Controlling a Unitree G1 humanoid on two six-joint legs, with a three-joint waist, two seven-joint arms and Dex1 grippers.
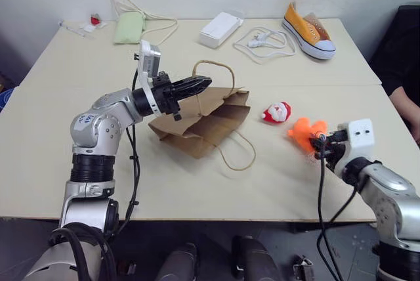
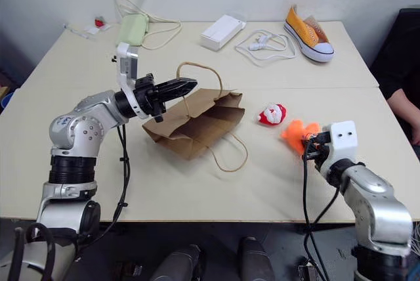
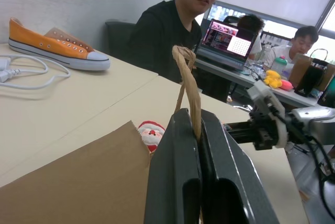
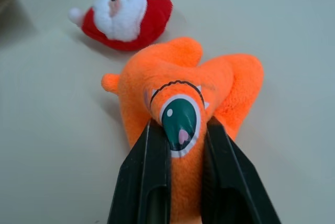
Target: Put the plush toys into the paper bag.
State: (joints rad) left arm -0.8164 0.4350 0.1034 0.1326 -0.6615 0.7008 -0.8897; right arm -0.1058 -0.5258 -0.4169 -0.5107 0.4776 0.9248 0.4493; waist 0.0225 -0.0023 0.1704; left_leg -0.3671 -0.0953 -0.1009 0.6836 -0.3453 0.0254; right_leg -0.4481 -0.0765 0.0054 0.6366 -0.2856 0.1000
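Orange plush toy [image 4: 183, 93] with green eye, Santa toy [image 4: 128, 14] beside

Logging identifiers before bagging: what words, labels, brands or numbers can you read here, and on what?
Nothing can be read for certain.
sticker on the left arm: dark marks, too blurred to read.
laptop screen behind the table: lit content, too small to read.
white box, orange sneaker, paper bag: no print visible.
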